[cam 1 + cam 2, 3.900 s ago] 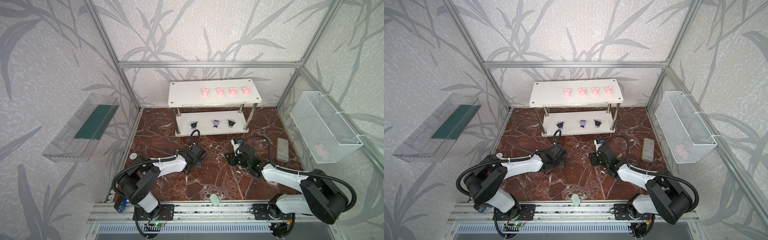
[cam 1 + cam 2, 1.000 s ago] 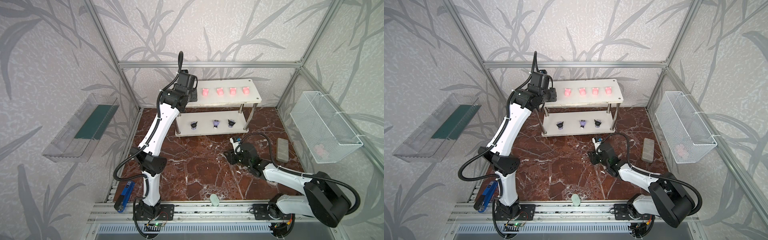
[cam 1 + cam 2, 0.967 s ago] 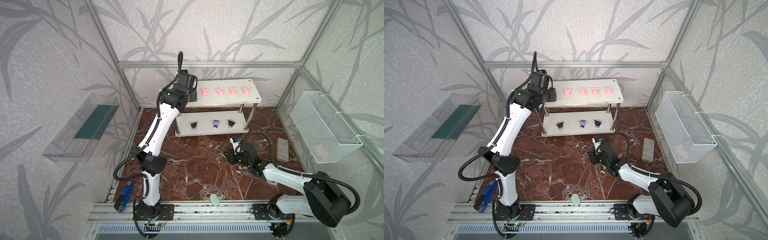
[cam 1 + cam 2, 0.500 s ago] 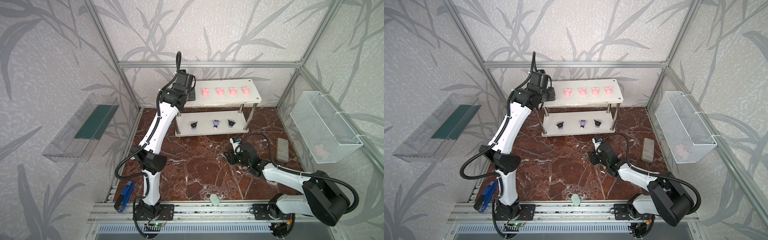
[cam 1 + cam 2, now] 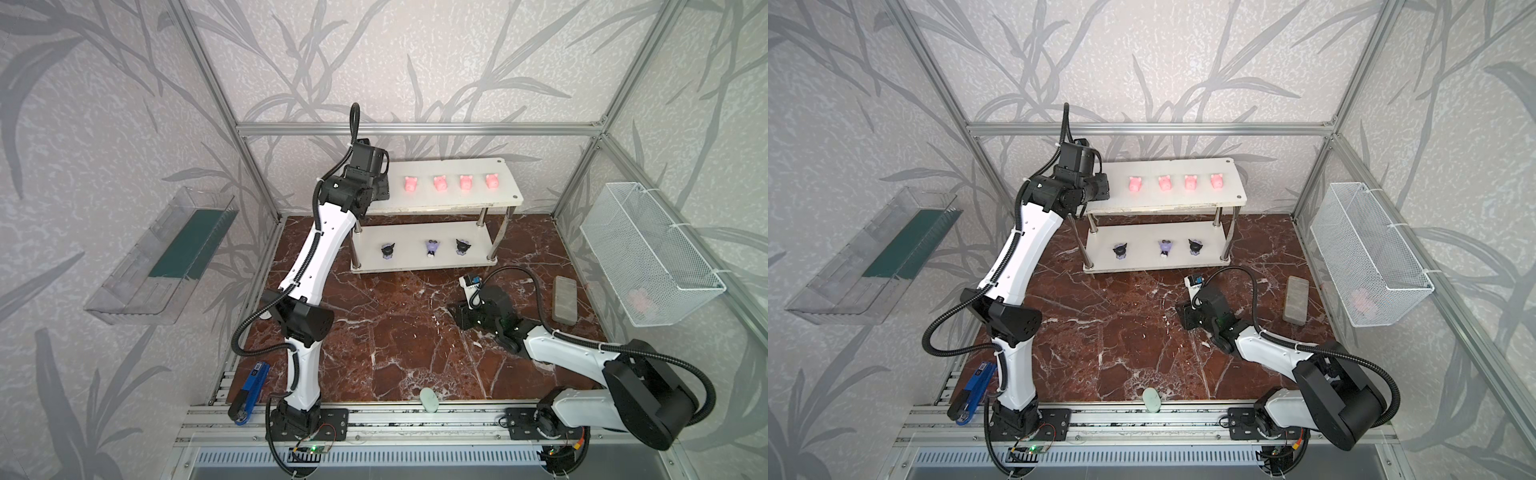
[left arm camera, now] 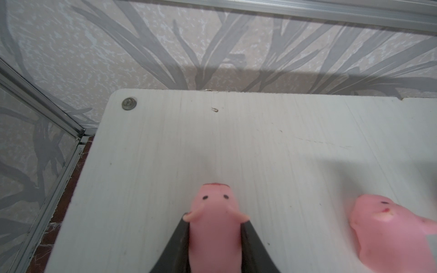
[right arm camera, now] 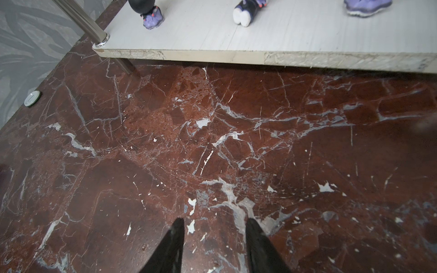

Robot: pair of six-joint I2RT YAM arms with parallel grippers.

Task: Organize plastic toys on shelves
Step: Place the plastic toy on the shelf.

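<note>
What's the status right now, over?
Left claw shut on pink pig above top shelf. Right claw open, empty, near the floor. Nothing in the way.

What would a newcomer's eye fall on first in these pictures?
The left gripper, raised high, is shut on a small pink plastic pig at the left end of the top board of the white two-tier rack. Beside it four more pink pigs stand in a row, and three black and purple figurines stand on the lower board. The right gripper hangs open over the red marble floor.

in both top views the left arm (image 5: 328, 237) hides the pink pig (image 6: 214, 224) it holds.
</note>
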